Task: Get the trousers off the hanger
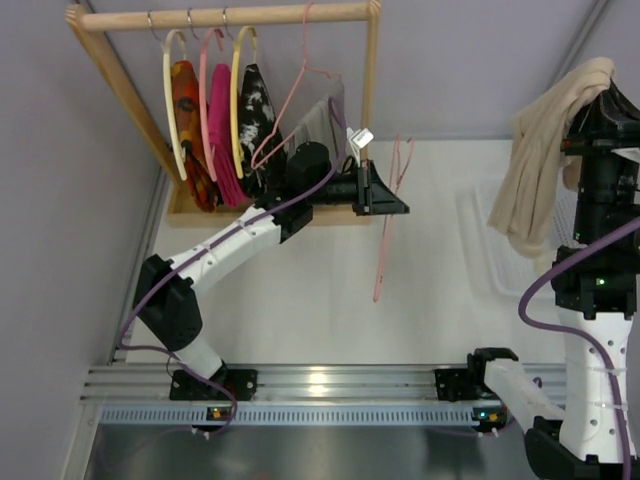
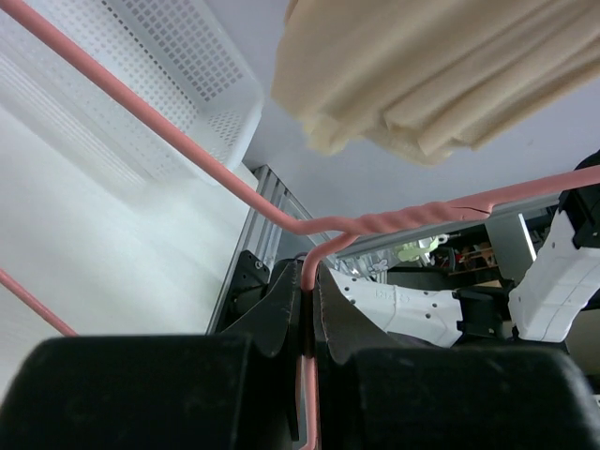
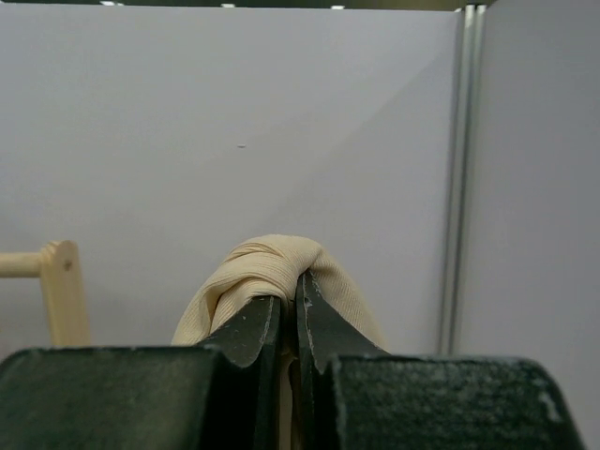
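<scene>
At the far left a wooden rack [image 1: 225,17] stands at the back of the desk [image 1: 300,310]. From its rail hang three hoop hangers [image 1: 172,100] with bright cloths, and beside them a pink wire hanger with grey trousers [image 1: 325,118] draped over it. The left arm reaches out from its base in front of the rack and across toward the middle. The left fingers [image 2: 281,300] are pinched tight on the hanger [image 1: 383,250], gripping the thin pink wire right at the twisted neck, as the left wrist view shows. The hanger dangles bare above the middle of the desk, tilted, with nothing on its bar. Further right a white perforated basket [image 1: 485,235] sits on the desk. Above it, at the far right, the trousers [image 1: 540,150] hang in a soft beige bundle, well apart from the hanger and clear of it. The right fingers [image 3: 248,328] are closed on the trousers, the fabric bunched in a rounded fold over the tips while the rest droops in pleats toward the basket. In the left wrist view the cloth's lower end shows above the hanger wire, not touching it.
</scene>
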Controlling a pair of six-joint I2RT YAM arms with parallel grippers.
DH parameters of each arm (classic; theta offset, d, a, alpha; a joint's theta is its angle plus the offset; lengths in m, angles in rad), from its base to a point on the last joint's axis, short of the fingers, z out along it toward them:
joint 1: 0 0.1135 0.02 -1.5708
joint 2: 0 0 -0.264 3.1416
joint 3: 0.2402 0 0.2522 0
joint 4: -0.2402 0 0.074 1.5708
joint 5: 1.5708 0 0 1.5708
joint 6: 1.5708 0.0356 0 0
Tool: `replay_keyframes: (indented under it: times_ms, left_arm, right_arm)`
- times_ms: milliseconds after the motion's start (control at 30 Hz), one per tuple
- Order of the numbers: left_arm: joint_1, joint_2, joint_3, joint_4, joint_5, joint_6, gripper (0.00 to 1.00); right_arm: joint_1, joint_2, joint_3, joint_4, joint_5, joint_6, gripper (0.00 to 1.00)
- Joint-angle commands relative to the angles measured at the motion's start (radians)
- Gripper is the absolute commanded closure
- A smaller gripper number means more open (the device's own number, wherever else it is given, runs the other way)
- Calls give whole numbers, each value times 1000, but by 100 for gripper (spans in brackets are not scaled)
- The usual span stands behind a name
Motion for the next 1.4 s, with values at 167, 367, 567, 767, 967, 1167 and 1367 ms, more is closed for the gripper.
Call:
replay_keyframes:
  times_ms: [167,367,567,767,967,1167,1367]
  left_arm:
    - [1,-83,-13,65,10,30,100]
    - [1,-115,-10,63,19,39,100]
    - [0,-146,-14,57,19,56,100]
    - [0,-153,-19,54,19,65,100]
    - [0,-152,-16,43,22,80,100]
    - [0,-164,-13,17,21,109,100]
    - [0,-163,-8,-6,21,123,100]
  right_arm:
    - [-82,36,-12,101,190,-201,100]
    - [-315,68,-139,133,87,-90,100]
    - [-487,97,-151,130,-27,-11,100]
    - [-539,91,-211,138,-57,-29,100]
    - [-559,99,-375,187,-82,-77,100]
    - [-569,155,-509,227,-129,-72,100]
    - [-565,290,-556,225,-157,-42,100]
